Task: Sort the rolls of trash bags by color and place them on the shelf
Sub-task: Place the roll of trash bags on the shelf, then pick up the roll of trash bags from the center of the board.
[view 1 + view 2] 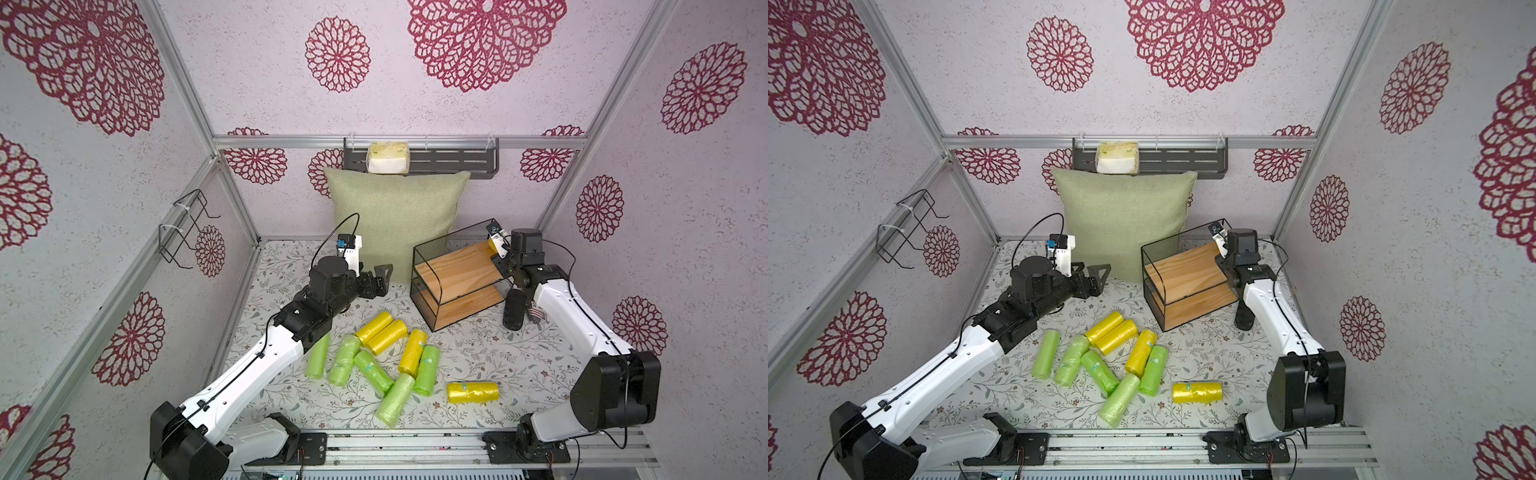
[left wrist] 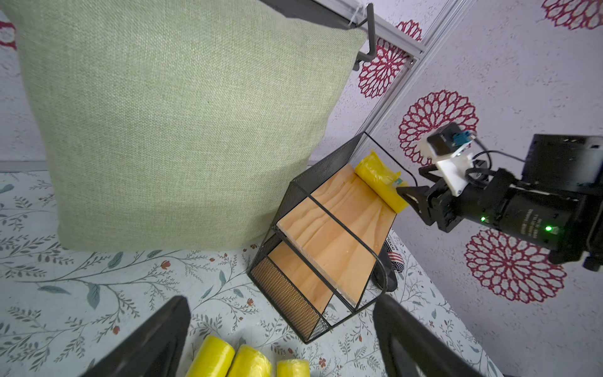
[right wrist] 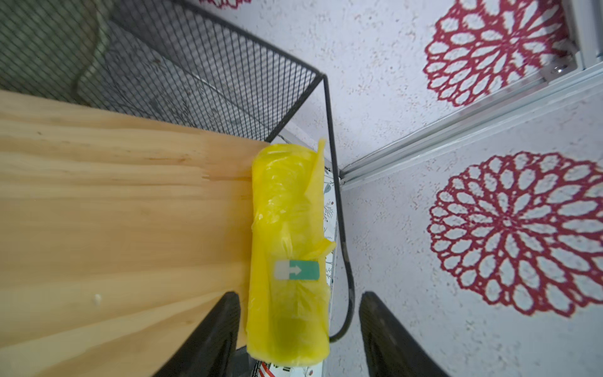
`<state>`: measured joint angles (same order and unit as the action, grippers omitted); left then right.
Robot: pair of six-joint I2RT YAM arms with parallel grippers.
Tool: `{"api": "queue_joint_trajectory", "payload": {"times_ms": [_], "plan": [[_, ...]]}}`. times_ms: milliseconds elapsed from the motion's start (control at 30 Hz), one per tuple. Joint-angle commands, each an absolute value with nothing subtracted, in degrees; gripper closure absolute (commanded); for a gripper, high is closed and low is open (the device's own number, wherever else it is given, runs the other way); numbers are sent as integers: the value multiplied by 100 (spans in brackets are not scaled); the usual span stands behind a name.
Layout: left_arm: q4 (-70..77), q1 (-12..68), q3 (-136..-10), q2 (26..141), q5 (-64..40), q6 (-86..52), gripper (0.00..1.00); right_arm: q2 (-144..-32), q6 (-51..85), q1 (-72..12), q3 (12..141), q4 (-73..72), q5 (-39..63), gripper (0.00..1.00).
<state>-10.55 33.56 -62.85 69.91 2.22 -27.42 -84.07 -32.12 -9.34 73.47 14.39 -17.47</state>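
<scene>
Left wrist: yellow rolls (image 2: 251,362) cropped

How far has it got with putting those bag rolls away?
Barely started. One yellow roll lies on the shelf, at the top board's edge, and the right pincer stands open around it. The left pincer hangs open and empty. Four yellow rolls and five green rolls lie on the table.
</scene>
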Motion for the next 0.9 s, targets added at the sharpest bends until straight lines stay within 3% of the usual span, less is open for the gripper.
{"api": "queue_joint_trajectory", "payload": {"times_ms": [0, 400, 667, 867], "plan": [[-1326, 3272, -6211, 7092, 181, -2639, 7, -7949, -2725, -1085, 7323, 1394, -1200, 36], [-2561, 2955, -5542, 7326, -488, -2208, 11, -6723, -949, -2334, 6539, 1582, -265, 28], [-3271, 3147, -6034, 8685, -455, -1515, 14, -5978, -459, -2380, 5927, 1501, 197, 26], [-3509, 3225, -6741, 9715, -444, -1263, 23, -5973, -490, -2373, 5786, 1491, 193, 26]]}}
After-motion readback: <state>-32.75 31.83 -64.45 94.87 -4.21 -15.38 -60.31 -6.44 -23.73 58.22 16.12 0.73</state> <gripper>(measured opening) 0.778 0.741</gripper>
